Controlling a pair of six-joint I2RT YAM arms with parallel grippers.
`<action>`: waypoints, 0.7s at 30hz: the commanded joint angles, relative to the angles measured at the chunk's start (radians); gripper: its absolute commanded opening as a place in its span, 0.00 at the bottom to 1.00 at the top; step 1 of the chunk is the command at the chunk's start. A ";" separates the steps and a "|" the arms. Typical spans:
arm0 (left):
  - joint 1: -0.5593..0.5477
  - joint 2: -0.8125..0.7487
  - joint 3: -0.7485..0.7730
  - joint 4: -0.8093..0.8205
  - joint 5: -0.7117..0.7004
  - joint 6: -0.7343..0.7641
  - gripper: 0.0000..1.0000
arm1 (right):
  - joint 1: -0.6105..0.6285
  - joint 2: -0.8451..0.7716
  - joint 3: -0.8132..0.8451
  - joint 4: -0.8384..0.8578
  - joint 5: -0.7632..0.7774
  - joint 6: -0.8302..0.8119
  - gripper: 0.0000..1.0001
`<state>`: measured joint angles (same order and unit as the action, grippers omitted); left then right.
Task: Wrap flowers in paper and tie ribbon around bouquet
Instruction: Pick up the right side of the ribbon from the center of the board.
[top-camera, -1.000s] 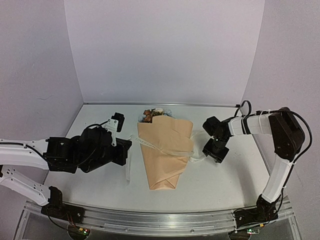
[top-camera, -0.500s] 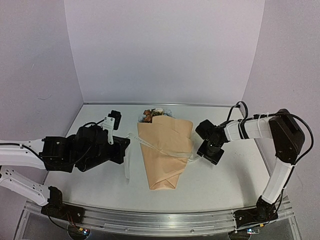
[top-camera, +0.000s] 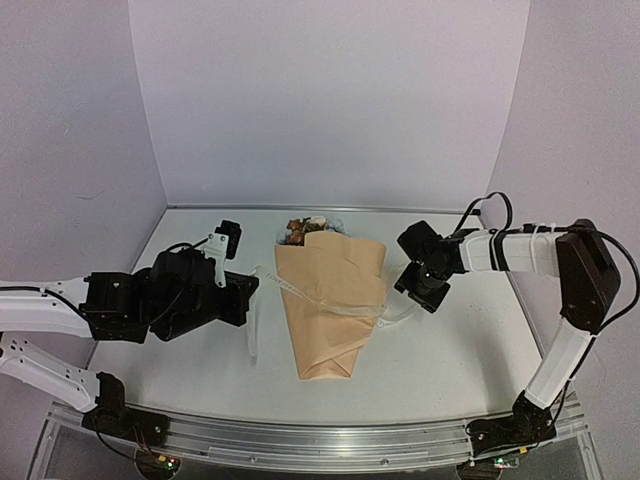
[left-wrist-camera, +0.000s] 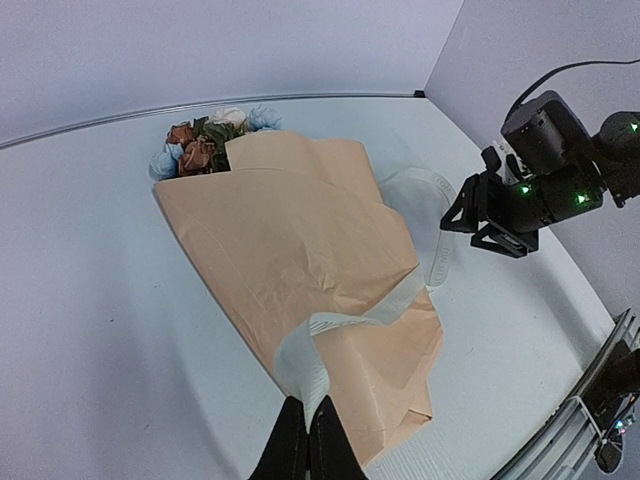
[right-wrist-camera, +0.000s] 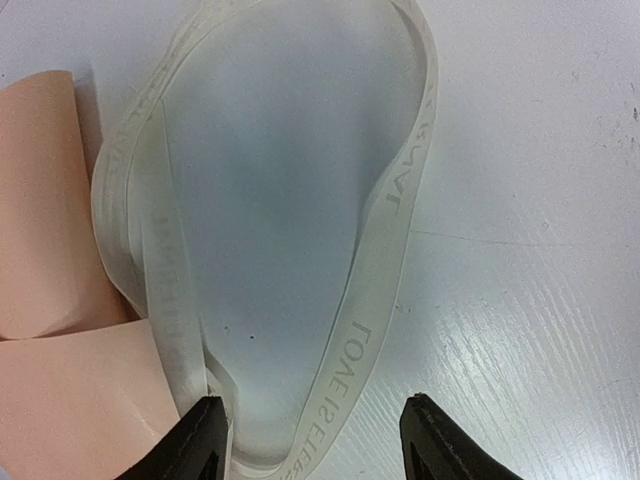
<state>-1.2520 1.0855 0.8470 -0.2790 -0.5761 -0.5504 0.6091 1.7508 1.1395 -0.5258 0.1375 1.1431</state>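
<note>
Both arms had shifted: left hand eased outward, right hand lifted back a little.
Left hand pinched the ribbon end crossing the bouquet on the desk; the right hand, fingers apart, seemingly straddled the slack loop and should close low on one strand.

The left arm and right arm are white-linked, black-jointed, with black cables

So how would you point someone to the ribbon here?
On the white table, find the tan paper bouquet lying in the middle. The ribbon is the narrow cream strip crossing it and looping onto the table at the right. It alone is thin, pale and printed with small lettering.
</note>
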 joint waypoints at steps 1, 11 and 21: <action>0.017 -0.022 -0.015 0.042 0.009 0.005 0.00 | 0.055 0.022 0.037 -0.105 0.013 0.074 0.59; 0.048 -0.027 -0.019 0.042 0.040 0.012 0.00 | 0.075 0.127 -0.004 -0.024 0.037 0.198 0.57; 0.093 -0.040 -0.007 0.018 0.059 0.009 0.00 | 0.063 0.189 -0.009 0.063 0.068 0.206 0.46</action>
<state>-1.1792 1.0753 0.8268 -0.2627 -0.5286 -0.5503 0.6825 1.8876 1.1362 -0.5006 0.1790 1.3249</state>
